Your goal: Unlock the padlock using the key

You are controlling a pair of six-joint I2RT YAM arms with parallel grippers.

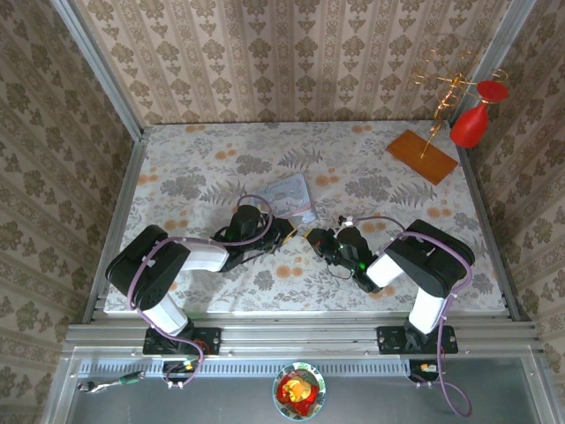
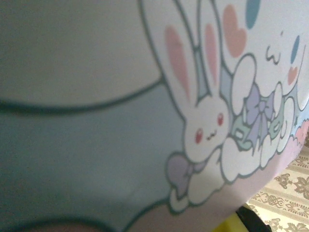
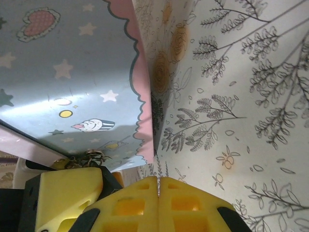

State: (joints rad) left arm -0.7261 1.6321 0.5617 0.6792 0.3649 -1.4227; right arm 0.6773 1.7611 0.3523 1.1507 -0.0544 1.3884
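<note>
**Crowded at the centre**

Above: left gripper [image 1: 284,231] and right gripper [image 1: 315,238] meet just near of the blue tin [image 1: 291,194] on the desk [image 1: 203,168]; I cannot tell how the left jaws stand. Left wrist: the tin's bunny print looms close. Right wrist: jaws pressed closed; small padlock [image 3: 94,155] at the tin's edge.

On my left wrist feed the pale blue cartoon-printed tin box [image 2: 96,145] is blurred and cropped all round. On the right wrist feed I can't identify the tiny metal bit [image 3: 94,155] at its edge.
</note>
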